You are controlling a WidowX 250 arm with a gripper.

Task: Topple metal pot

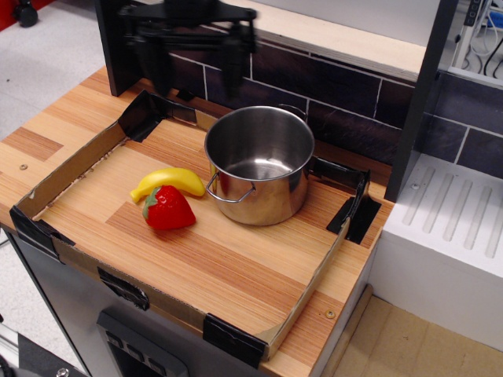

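The metal pot (pixel 259 165) stands upright in the middle of the wooden tray area, shiny steel, empty, with one wire loop handle facing front left and one at the back. My gripper (pixel 196 75) is black and motion-blurred at the top of the view, above and behind the pot's left rim. Its two fingers (pixel 161 71) hang down wide apart with nothing between them. It does not touch the pot.
A yellow toy banana (pixel 167 181) and a red toy strawberry (pixel 167 207) lie just left of the pot. A low cardboard wall (pixel 71 169) with black taped corners rings the wooden board. A dark tiled wall (pixel 346 86) stands behind; a white drainer (pixel 456 220) lies right.
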